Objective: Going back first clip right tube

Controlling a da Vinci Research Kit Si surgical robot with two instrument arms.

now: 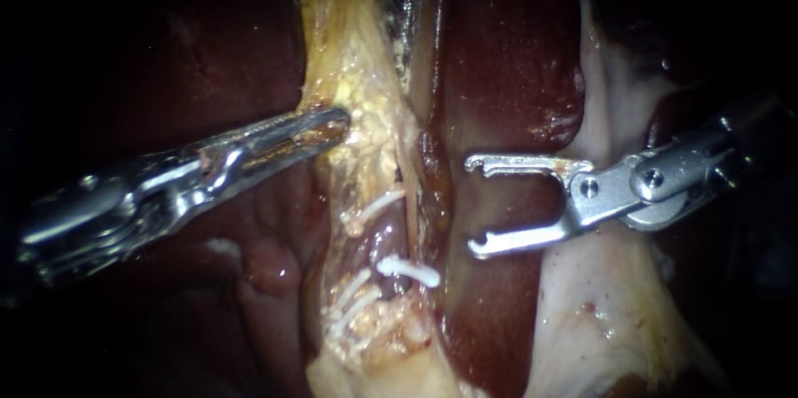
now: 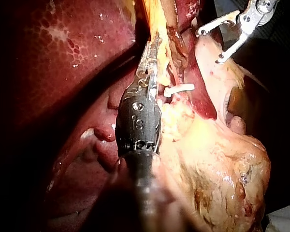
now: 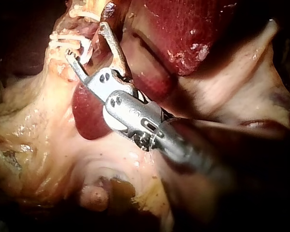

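From the endoscope, the right instrument (image 1: 475,203) is hanging, hand released, the clip (image 1: 407,271) just ahead on its tube (image 1: 411,219); from the left wrist, the left instrument (image 2: 152,50) is clenching fatty tissue (image 2: 171,121) beside the clip; from the right wrist, the tube is looking soft, slippery, probably best held beside the clip.

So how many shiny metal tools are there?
2. The left instrument grips the yellowish tissue above the white clips; the right instrument hovers open over the liver. None seem hidden.
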